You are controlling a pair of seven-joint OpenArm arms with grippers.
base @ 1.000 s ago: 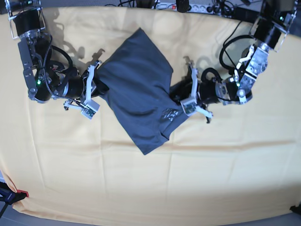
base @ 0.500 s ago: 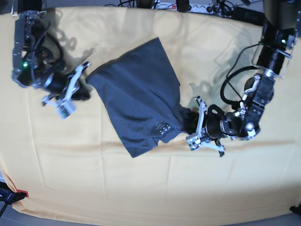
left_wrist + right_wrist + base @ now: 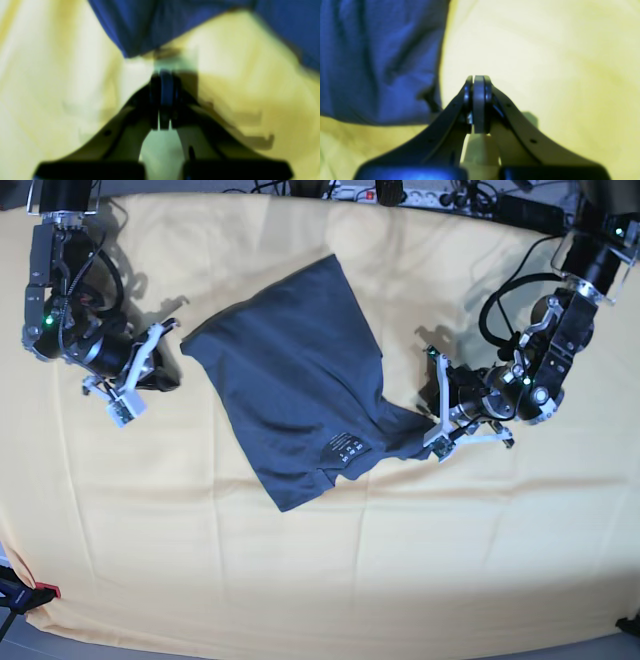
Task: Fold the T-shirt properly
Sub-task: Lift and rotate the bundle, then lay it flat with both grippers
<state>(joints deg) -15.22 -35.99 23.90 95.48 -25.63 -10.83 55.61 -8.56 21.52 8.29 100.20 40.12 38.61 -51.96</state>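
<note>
Slate-blue, soft, wrinkled cotton T-shirt [image 3: 295, 395] is seen lying in a partly folded heap on the pale yellow tablecloth [image 3: 320, 580], a little above and left of the cloth's middle, with a small white printed label [image 3: 347, 448] shown near its lower edge. To the left of the T-shirt, in the base view, the right gripper [image 3: 150, 360] is held just beside the garment's left corner; its fingers [image 3: 478, 100] are seen pressed together with nothing between them, the cloth edge lying apart to one side. To the right of the T-shirt, the left gripper [image 3: 437, 412] is placed at the garment's lower right tip; its fingers [image 3: 165, 87] are likewise closed, and whether any fabric is pinched cannot be told from the blurred wrist view.
</note>
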